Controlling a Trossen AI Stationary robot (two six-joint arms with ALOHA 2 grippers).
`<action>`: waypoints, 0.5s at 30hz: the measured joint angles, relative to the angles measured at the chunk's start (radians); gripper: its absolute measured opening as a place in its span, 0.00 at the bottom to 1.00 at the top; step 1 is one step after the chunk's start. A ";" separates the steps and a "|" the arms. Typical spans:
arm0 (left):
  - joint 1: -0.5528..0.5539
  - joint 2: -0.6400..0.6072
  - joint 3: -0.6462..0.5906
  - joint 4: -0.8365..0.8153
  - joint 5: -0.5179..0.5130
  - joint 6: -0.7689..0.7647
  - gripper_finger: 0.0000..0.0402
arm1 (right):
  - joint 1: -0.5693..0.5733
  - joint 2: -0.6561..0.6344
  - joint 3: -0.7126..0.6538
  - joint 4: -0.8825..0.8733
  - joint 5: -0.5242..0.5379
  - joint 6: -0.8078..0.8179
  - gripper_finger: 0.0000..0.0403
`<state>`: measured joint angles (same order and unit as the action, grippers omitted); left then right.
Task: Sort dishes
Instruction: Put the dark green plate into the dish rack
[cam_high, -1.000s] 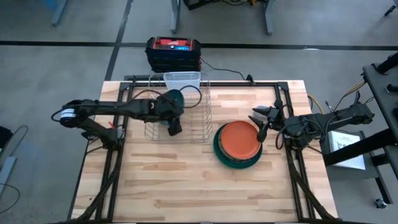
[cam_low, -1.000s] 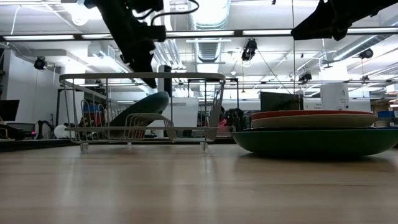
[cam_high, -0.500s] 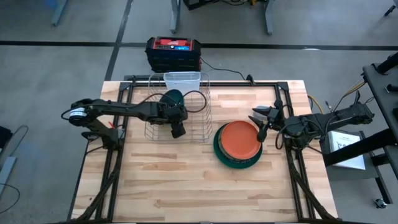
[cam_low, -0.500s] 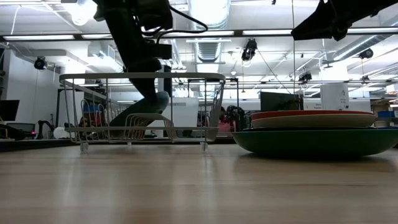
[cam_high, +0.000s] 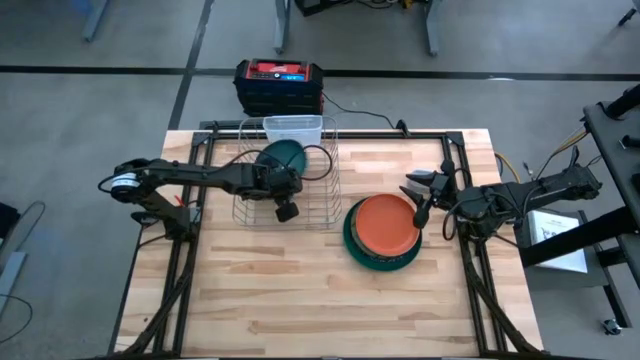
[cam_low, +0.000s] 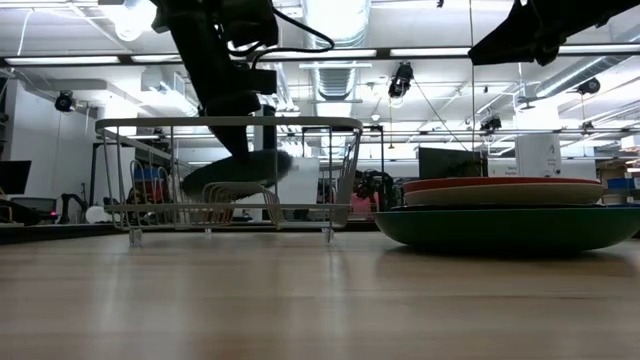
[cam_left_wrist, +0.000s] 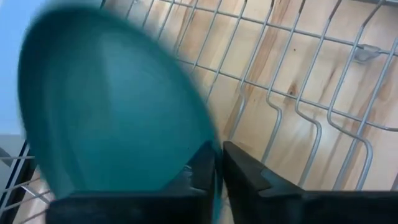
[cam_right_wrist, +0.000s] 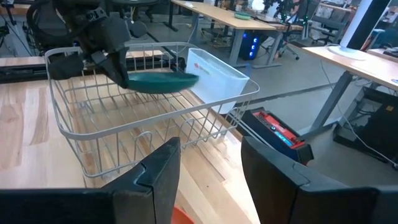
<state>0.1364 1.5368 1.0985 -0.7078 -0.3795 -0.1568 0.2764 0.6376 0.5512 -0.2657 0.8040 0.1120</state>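
Teal plate (cam_left_wrist: 106, 106) pinched between left fingers (cam_left_wrist: 202, 168)

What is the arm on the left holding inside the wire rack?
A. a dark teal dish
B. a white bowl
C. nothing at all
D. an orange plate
A. The left gripper has its fingers closed on the rim of the dark teal dish, holding it above the bottom of the wire rack, while the orange plate sits stacked outside the rack.

Teal plate (cam_left_wrist: 106, 106), orange plate (cam_high: 386, 224)
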 joint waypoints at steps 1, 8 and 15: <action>0.000 0.000 0.000 0.001 0.000 0.000 0.02 | 0.000 0.000 0.000 -0.001 0.000 0.000 0.40; 0.000 -0.013 0.000 -0.017 -0.005 0.005 0.01 | 0.000 0.000 0.000 -0.009 0.000 0.000 0.41; -0.019 -0.040 0.144 -0.175 -0.003 0.067 0.01 | 0.000 0.000 0.000 -0.014 0.000 0.000 0.40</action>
<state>0.1175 1.4970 1.2426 -0.8828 -0.3830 -0.0898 0.2764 0.6376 0.5511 -0.2802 0.8040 0.1120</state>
